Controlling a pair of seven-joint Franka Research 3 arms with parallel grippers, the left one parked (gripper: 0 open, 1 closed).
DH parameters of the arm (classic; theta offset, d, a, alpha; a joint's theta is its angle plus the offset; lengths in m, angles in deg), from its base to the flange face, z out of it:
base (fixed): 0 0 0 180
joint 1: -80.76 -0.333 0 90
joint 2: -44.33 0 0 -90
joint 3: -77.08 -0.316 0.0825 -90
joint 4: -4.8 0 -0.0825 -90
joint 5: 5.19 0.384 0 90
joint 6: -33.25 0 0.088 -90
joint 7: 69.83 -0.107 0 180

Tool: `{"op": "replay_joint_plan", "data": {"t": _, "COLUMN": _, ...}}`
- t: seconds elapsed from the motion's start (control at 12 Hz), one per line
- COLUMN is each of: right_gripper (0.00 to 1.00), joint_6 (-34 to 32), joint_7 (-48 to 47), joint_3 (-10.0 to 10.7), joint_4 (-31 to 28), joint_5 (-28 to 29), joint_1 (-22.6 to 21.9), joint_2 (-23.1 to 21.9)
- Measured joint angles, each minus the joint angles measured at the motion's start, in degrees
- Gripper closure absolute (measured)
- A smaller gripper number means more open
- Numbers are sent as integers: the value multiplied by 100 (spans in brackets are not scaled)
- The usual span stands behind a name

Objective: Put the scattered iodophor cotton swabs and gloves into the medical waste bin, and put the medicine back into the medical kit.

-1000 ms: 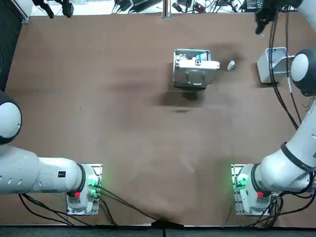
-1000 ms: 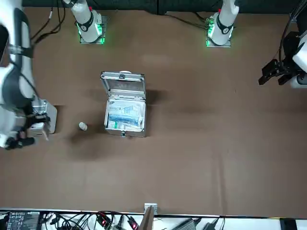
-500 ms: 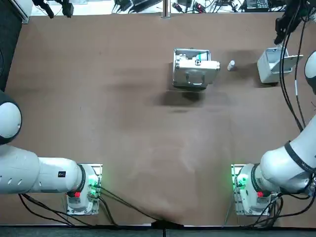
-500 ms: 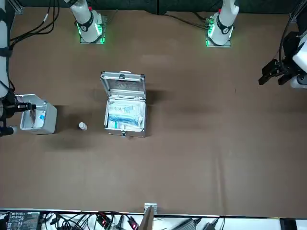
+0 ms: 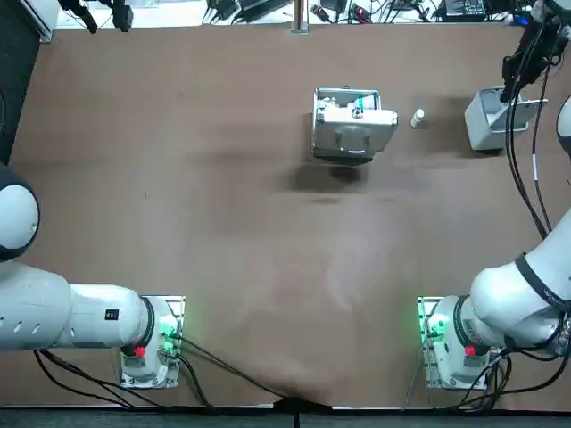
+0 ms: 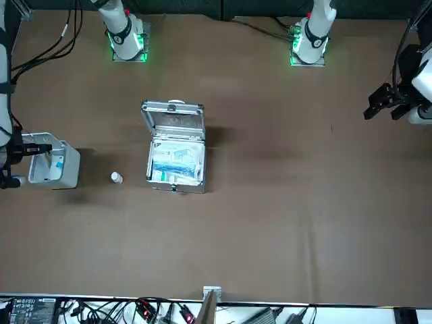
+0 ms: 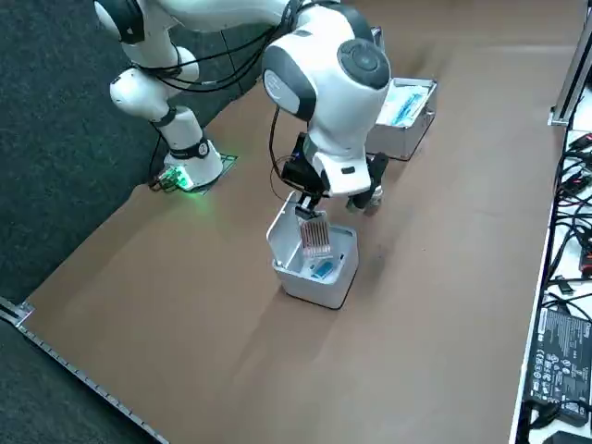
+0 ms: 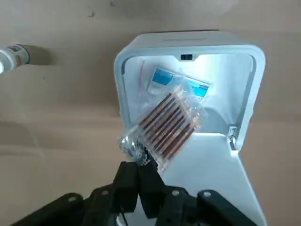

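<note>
While it hangs over the medical waste bin, right gripper: fingers pinch one corner of the swab packet.
Swab packet: clear sleeve of brown-tipped swabs, tilted, above the bin's open mouth.
Medical waste bin: white, lid open, far right of the table; a blue-and-white packet lies inside.
Medicine bottle: small, white, between bin and kit, touching neither.
Medical kit: metal case, lid raised, far centre.

A robotics lab: two arms bolted to a brown table, cables and electronics along its edge.
</note>
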Motion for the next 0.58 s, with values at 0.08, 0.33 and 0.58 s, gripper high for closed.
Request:
{"op": "replay_joint_plan", "data": {"t": 0.08, "right_gripper": 93, "joint_6": 42, "joint_7": 0, "joint_3": 0, "joint_4": -23, "joint_5": -2, "joint_1": 13, "joint_2": 21}}
{"op": "replay_joint_plan", "data": {"t": 0.33, "right_gripper": 78, "joint_6": 161, "joint_7": 0, "joint_3": -7, "joint_4": -33, "joint_5": -2, "joint_1": 16, "joint_2": 82}}
{"op": "replay_joint_plan", "data": {"t": 0.58, "right_gripper": 44, "joint_6": 264, "joint_7": -2, "joint_3": -41, "joint_4": 62, "joint_5": -1, "joint_1": 9, "joint_2": 84}}
